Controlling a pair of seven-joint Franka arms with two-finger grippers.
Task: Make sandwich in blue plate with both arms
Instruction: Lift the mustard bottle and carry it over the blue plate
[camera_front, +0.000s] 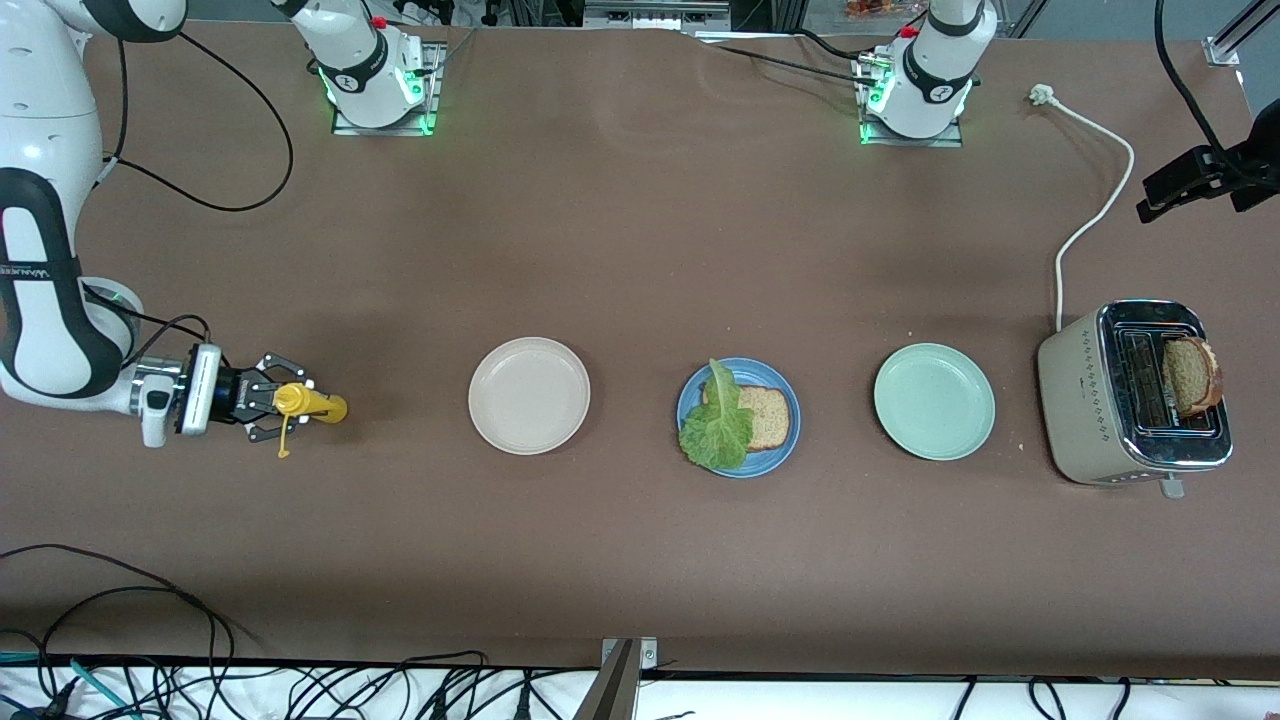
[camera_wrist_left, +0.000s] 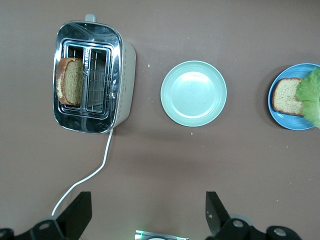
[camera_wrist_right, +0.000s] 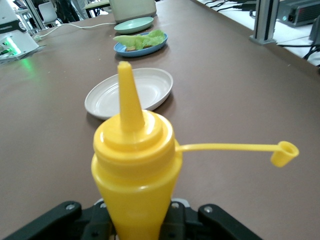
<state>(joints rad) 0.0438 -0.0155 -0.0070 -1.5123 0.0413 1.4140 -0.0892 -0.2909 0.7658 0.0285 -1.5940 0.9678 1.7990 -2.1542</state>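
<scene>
The blue plate (camera_front: 786, 442) holds one brown bread slice (camera_front: 770, 416) with a green lettuce leaf (camera_front: 718, 425) lying partly over it. They also show in the left wrist view: plate (camera_wrist_left: 286, 121), slice (camera_wrist_left: 286, 96), leaf (camera_wrist_left: 312, 95). A second bread slice (camera_front: 1192, 375) stands in the toaster (camera_front: 1085, 410). My right gripper (camera_front: 272, 401) is shut on a yellow squeeze bottle (camera_front: 312, 404), held sideways low over the right arm's end of the table, its cap hanging open. My left gripper (camera_wrist_left: 148, 198) is open and empty, high over the table near the left arm's base; its fingers show at the right edge of the front view.
A beige-white plate (camera_front: 529, 395) lies between the bottle and the blue plate. A pale mint-green plate (camera_front: 934, 401) lies between the blue plate and the toaster. The toaster's white cord (camera_front: 1095, 215) runs toward the left arm's base. Cables hang at the table's front edge.
</scene>
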